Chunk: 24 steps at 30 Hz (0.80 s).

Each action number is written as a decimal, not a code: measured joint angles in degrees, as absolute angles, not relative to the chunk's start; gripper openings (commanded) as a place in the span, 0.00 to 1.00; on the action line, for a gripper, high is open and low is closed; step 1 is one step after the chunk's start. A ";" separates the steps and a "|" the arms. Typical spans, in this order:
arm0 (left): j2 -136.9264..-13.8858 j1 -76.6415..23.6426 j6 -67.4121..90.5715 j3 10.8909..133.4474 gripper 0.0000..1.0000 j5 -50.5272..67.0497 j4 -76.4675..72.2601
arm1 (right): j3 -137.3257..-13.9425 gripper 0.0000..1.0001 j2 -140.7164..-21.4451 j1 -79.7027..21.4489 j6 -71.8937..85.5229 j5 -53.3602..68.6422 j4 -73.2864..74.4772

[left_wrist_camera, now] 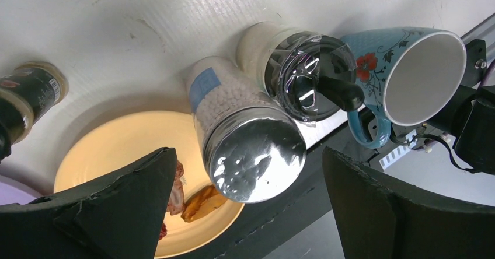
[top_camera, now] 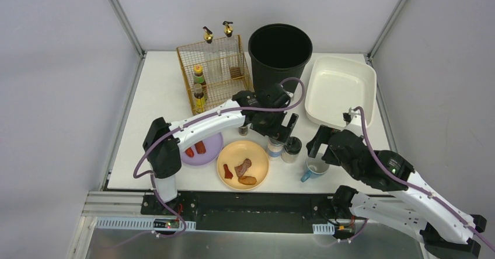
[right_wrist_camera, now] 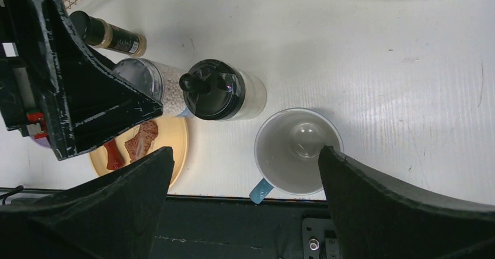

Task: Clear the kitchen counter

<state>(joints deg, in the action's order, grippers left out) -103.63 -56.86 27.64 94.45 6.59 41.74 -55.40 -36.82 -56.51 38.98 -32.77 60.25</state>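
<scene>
The white kitchen counter (top_camera: 163, 90) holds a yellow plate (top_camera: 257, 154) with food bits and a purple plate (top_camera: 211, 153) with red pieces. A silver-lidded shaker of white beads (left_wrist_camera: 254, 160), a black-lidded shaker (left_wrist_camera: 309, 75) and a blue flowered mug (left_wrist_camera: 408, 72) stand near the front edge. My left gripper (left_wrist_camera: 251, 212) is open just above the silver-lidded shaker (top_camera: 274, 148), a finger on either side. My right gripper (right_wrist_camera: 245, 206) is open above the mug (right_wrist_camera: 297, 148), whose rim lies by the right finger. Both grippers are empty.
A wire basket (top_camera: 216, 72) with bottles, a black bin (top_camera: 280, 49) and a white tub (top_camera: 341, 90) stand at the back. A small dark spice bottle (right_wrist_camera: 111, 34) stands beside the shakers. The black front rail (right_wrist_camera: 233, 224) runs just in front of the mug.
</scene>
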 measured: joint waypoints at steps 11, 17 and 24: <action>-106.89 -59.48 27.90 97.71 0.96 1.83 43.16 | -53.58 0.99 -36.49 -56.51 39.00 -32.64 59.33; -107.66 -60.45 27.97 98.35 0.87 -2.28 44.49 | -53.52 0.99 -36.34 -56.51 39.00 -32.56 58.83; -107.87 -60.51 27.99 98.89 0.73 -4.32 45.89 | -52.62 0.99 -36.29 -56.51 39.03 -32.25 58.22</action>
<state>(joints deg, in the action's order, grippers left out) -107.87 -60.51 27.99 98.89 -4.32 45.89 -52.62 -36.29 -56.51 39.03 -32.25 58.22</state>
